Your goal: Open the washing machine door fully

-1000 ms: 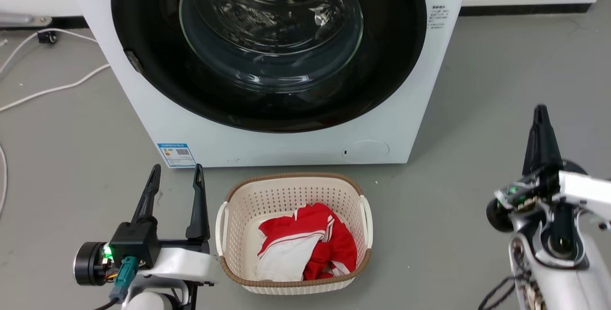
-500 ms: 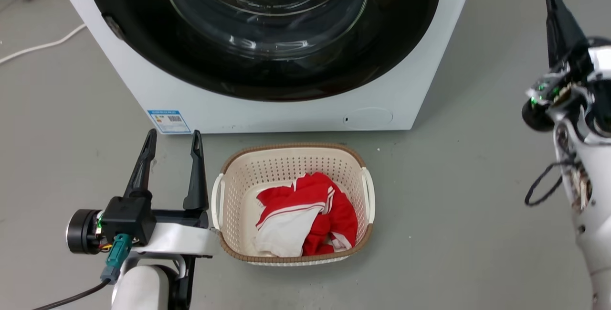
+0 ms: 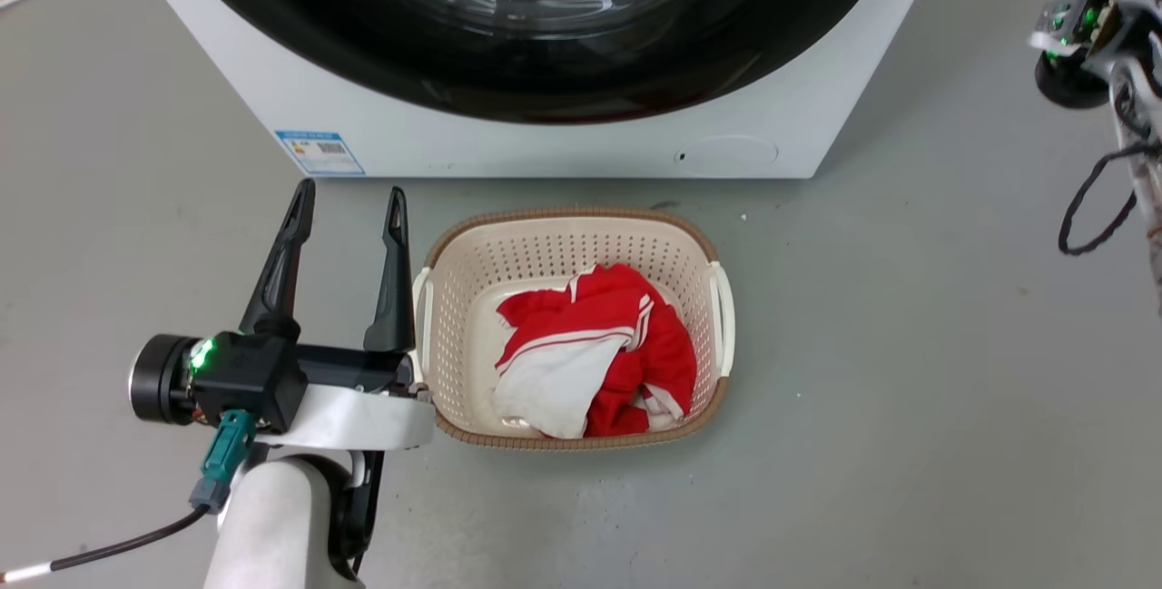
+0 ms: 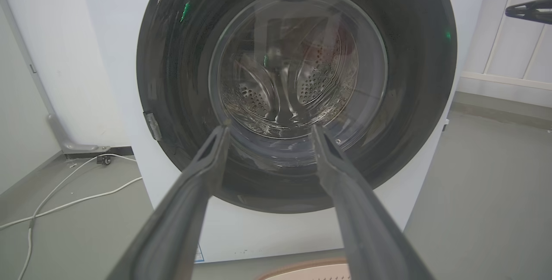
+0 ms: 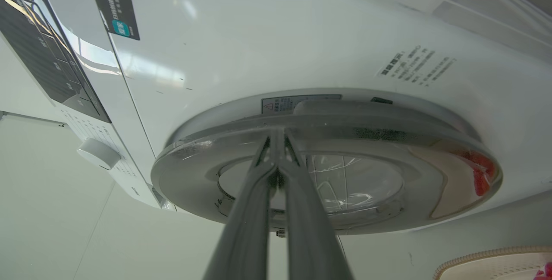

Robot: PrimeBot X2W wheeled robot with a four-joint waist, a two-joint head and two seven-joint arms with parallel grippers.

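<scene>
The washing machine door [image 3: 545, 72] is a glossy black disc with a clear glass bowl, standing slightly ajar from the white machine [image 3: 508, 149]. In the left wrist view the door [image 4: 181, 99] faces me, and my left gripper [image 4: 269, 128] stands open, well short of it. That left gripper [image 3: 350, 197] hovers well above the basket's height. In the right wrist view my right gripper [image 5: 276, 132] is shut, its tips at the door's [image 5: 431, 172] rim; contact cannot be told. My right wrist [image 3: 1076, 35] is at the machine's right, and its dark fingers [image 4: 528, 10] show beside the door.
A cream basket [image 3: 436, 299] holding a red and white garment [image 3: 599, 344] sits on the grey floor just before the machine. A small round white flap [image 3: 726, 153] is low on the front. White cable [image 4: 64, 202] trails on the floor at the left.
The head camera has dipped, so machine and basket sit higher in the picture. My right arm has moved along the machine's right side, its fingers leaving the picture's top. The left gripper stays open.
</scene>
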